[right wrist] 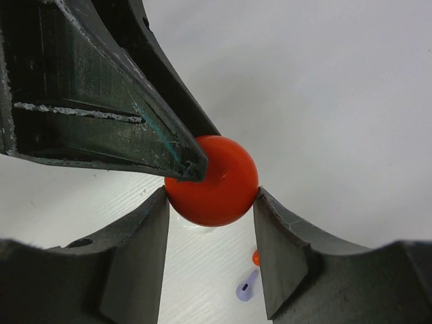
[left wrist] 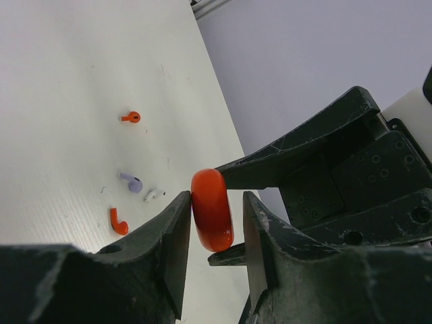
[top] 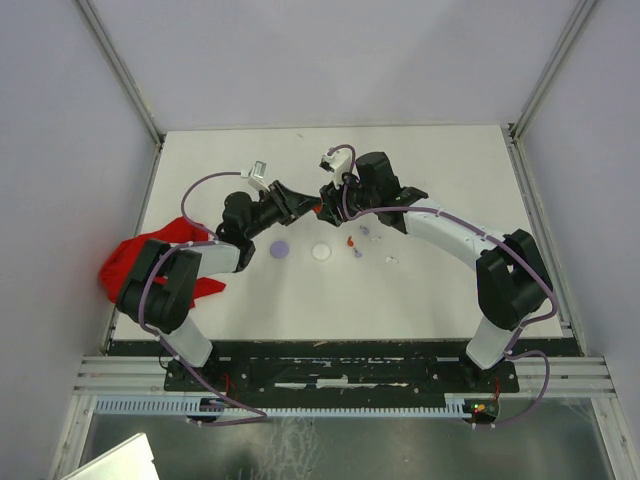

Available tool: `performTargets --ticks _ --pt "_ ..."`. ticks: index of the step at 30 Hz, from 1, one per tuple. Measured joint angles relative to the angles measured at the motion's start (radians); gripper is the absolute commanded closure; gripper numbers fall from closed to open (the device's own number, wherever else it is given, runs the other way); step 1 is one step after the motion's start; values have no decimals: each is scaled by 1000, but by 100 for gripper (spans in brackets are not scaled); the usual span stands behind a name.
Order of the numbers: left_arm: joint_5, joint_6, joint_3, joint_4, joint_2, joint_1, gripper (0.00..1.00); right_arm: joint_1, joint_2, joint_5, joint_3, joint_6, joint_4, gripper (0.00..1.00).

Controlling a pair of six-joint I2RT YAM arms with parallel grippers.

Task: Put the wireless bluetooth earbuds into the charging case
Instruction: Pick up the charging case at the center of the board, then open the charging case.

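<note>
On the white table, closed in by pale lilac walls, six tiny earbuds lie loose just right of the middle: two red, two lilac, two white. In your left wrist view, the far red earbud lies flat with its stem pointing left. Above the table, your left gripper has its fingers open around, and your right gripper squeezes, one round red case, which stands on its edge. You cannot tell where it opens. From above, the fingers hide nearly all of it.
</note>
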Motion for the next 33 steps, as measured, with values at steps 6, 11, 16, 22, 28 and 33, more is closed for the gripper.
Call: performTargets --ticks 6,11,16,22,28,33 --pt "6 0 0 -1 0 0 66 0 0 -1 0 1 0 73" --pt "5 0 0 -1 0 0 82 0 0 1 0 0 -2 72" --pt "5 0 0 0 1 0 97 0 0 2 0 2 -2 30" --pt "6 -6 0 0 1 -4 97 0 -8 31 0 34 4 0" --pt "1 -10 0 -9 1 -4 97 -15 -101 101 -6 85 -14 0" --pt "-4 -17 0 -16 1 -4 97 -33 -168 190 -3 164 -47 0"
